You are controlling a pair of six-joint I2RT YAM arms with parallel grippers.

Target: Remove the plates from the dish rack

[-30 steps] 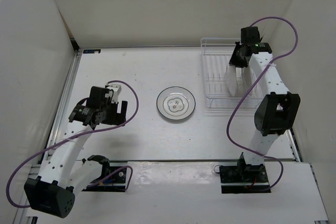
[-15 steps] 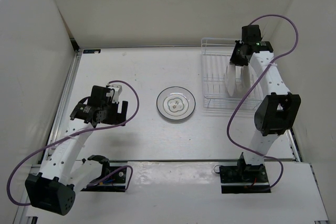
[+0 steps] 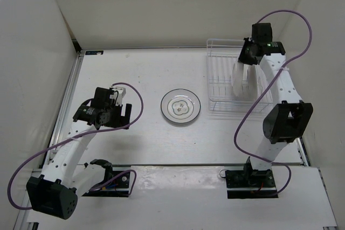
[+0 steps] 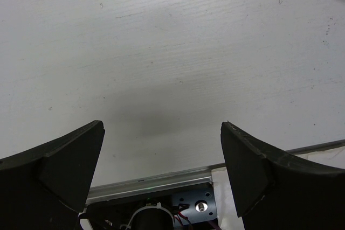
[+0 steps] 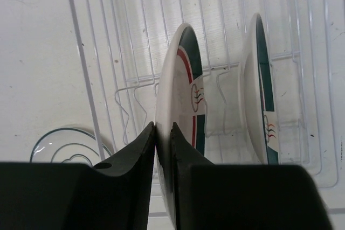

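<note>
In the rectangular white wire dish rack (image 3: pixel 208 74), the left upright green-rimmed white plate (image 5: pixel 186 74) and the right upright green-rimmed white plate (image 5: pixel 259 79) leave only a narrow slot crossed by thin wires, while the white tabletop (image 3: pixel 135 74) left of it lies open but for a flat flower-centred white plate (image 3: pixel 180 106).

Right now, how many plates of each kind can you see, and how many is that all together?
Green-rimmed plates standing up in the dish rack: 2
Flower-centre plate lying flat on the table: 1
Total: 3 plates
</note>
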